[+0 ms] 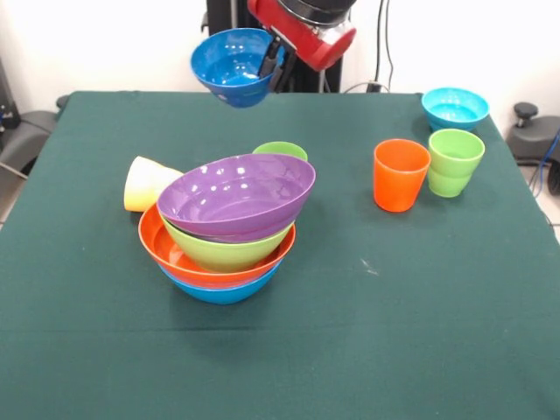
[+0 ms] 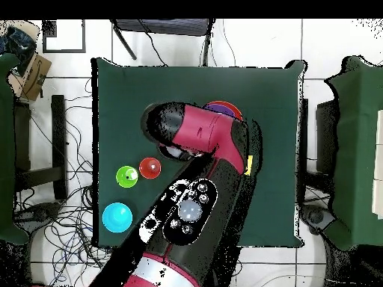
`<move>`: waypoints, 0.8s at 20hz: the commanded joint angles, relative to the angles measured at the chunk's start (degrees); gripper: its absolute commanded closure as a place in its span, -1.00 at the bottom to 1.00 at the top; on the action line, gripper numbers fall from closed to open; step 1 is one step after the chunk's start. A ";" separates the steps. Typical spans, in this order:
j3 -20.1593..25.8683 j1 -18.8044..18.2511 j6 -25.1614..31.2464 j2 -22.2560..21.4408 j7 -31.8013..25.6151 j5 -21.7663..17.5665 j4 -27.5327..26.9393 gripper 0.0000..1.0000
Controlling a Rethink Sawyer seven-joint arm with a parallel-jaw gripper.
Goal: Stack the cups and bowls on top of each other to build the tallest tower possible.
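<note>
My gripper [image 1: 273, 61] is shut on the rim of the small dark blue bowl [image 1: 234, 67] and holds it in the air above the middle of the table. The tower stands left of centre: blue bowl [image 1: 223, 290] lowest, then orange [image 1: 171, 249], lime green [image 1: 229, 255], and a tilted purple bowl [image 1: 238, 193] on top. A yellow cup [image 1: 147, 182] lies on its side against the tower's left. A green cup [image 1: 280, 150] stands behind it. An orange cup [image 1: 400, 175], a light green cup [image 1: 454, 161] and a turquoise bowl [image 1: 454, 107] stand at the right.
In the overhead view my arm [image 2: 202, 149] covers most of the tower; only a patch of the purple bowl and the orange bowl's rim [image 2: 223, 109] show. The orange cup [image 2: 149, 168], light green cup [image 2: 126, 177] and turquoise bowl [image 2: 117, 217] lie to its left. The green tablecloth [image 1: 394, 332] covers the table.
</note>
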 commanded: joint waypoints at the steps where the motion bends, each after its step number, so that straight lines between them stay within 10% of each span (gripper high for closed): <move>1: 5.46 -2.03 6.61 2.55 4.31 -1.31 -7.47 1.00; 16: 7.37 -3.96 11.60 12.01 6.93 0.95 -24.07 1.00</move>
